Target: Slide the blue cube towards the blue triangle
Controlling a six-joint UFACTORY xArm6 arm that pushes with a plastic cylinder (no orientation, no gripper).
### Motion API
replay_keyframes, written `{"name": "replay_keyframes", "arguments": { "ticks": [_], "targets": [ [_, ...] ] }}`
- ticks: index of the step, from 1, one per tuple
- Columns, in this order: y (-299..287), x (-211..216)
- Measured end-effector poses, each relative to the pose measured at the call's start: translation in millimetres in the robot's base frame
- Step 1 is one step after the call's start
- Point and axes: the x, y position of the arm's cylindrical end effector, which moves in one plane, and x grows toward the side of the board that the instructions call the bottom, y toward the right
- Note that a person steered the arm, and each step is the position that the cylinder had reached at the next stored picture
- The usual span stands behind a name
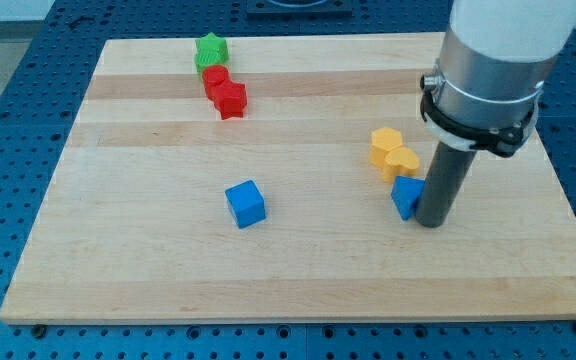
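My tip (430,223) touches the blue triangle block (405,196) at its 4 o'clock; the blue cube block (245,204) lies well apart at 9 o'clock. No gripper, no readable writing.

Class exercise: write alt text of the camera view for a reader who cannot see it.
My tip rests on a wooden board, touching the blue triangle from the view's right, below two yellow blocks. The blue cube sits alone near the middle. Two green blocks and two red blocks cluster at the top.
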Motion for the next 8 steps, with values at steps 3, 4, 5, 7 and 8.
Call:
{"name": "replay_keyframes", "arguments": {
  "ticks": [3, 4, 5, 7, 8],
  "targets": [
    [0, -28],
    [6, -24],
    [11, 12],
    [-78, 61],
    [-155, 59]
  ]
}}
